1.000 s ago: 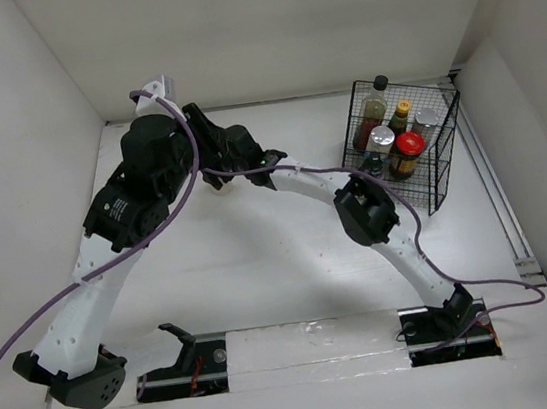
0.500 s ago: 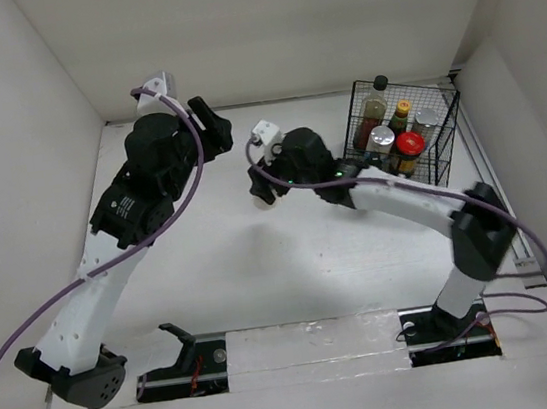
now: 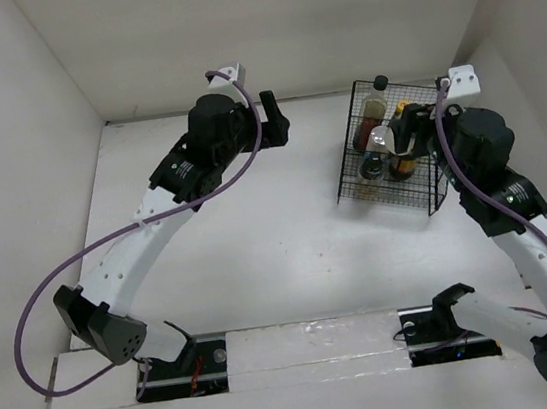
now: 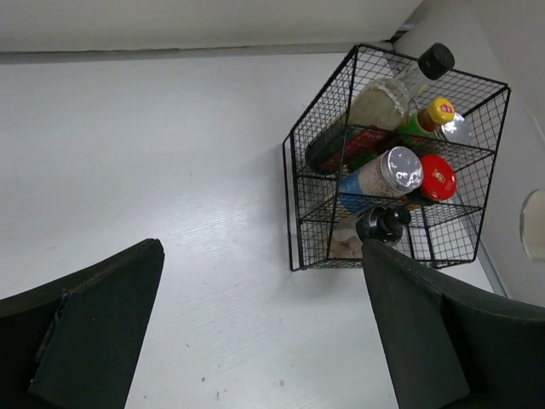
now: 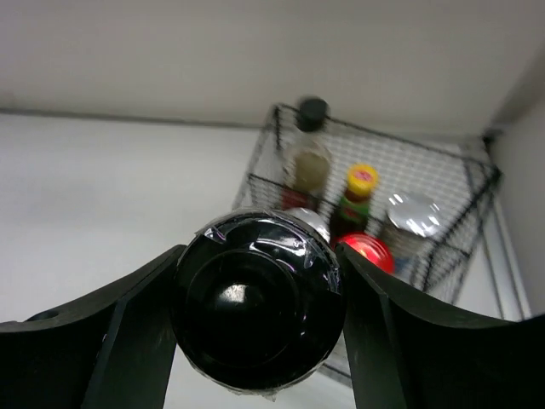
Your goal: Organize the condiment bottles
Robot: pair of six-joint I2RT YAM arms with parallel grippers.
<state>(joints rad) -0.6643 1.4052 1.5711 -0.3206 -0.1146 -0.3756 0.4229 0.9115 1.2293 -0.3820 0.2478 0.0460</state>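
My right gripper (image 5: 258, 256) is pinching a black-capped jar (image 5: 255, 311). Both fingers (image 5: 128, 328) press against the sides of the cap. The cap faces straight back at the wrist camera, so the jar's long axis runs away from me along the fingers, and its body is hidden behind the cap.

Just past the fingertips, a little to the right, stands the black wire basket (image 5: 272, 183). In it I see:
- the tall dark bottle (image 5: 308, 166), with its black cap at the far side
- the green-red labelled bottle (image 5: 358, 194)
- a silver-capped shaker (image 5: 413, 215)
- the red-lidded jar (image 5: 370, 249)

From the top camera the right gripper (image 3: 408, 136) sits over the basket's (image 3: 345, 155) right half and covers part of the jar it holds.

My left gripper (image 4: 262, 247) is spread wide with nothing between the fingers. The basket (image 4: 294, 213) lies ahead of it, off its right finger. This view shows the bottles from the side. The tall dark bottle (image 4: 375, 106) runs from lower left up to its cap at upper right. A black cap (image 4: 383, 223) over a pale body sits at the basket's near front, and I cannot tell whether that is the jar I am holding.
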